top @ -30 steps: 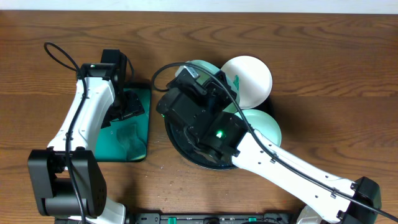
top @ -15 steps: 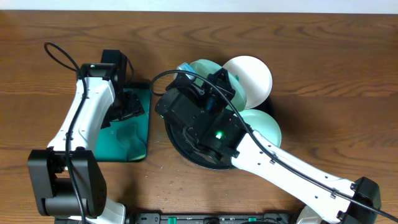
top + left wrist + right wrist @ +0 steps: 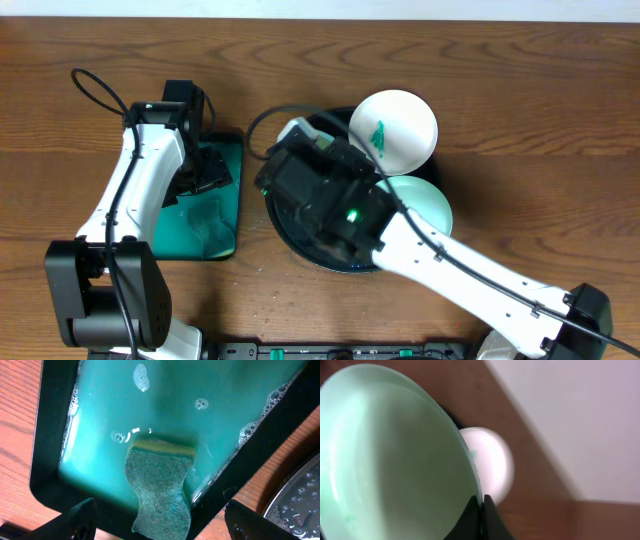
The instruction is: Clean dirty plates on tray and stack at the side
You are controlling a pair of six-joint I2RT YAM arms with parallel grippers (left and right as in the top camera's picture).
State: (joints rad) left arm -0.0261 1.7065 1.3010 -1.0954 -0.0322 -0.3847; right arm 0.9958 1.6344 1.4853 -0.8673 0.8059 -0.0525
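Above the round black tray (image 3: 290,235), my right gripper (image 3: 481,510) is shut on the rim of a pale mint plate (image 3: 395,455), which stands on edge. From overhead this plate is hidden under the right wrist (image 3: 320,175). A white plate (image 3: 393,130) with a green smear lies at the tray's far right, and another mint plate (image 3: 428,203) lies on its right side. My left gripper (image 3: 162,527) hangs open over the green rectangular tray (image 3: 165,405), its fingers on either side of a green sponge (image 3: 162,485) lying in soapy water.
The green tray (image 3: 215,225) sits left of the black tray, with a narrow strip of wood between them. The black tray's wet rim (image 3: 300,505) shows at the left wrist view's lower right. Bare wooden table (image 3: 540,120) lies to the right and behind.
My right gripper has turned the held mint plate up on edge, so it no longer shows at the tray's back from overhead. The white smeared plate is now uncovered. The left arm has not moved.
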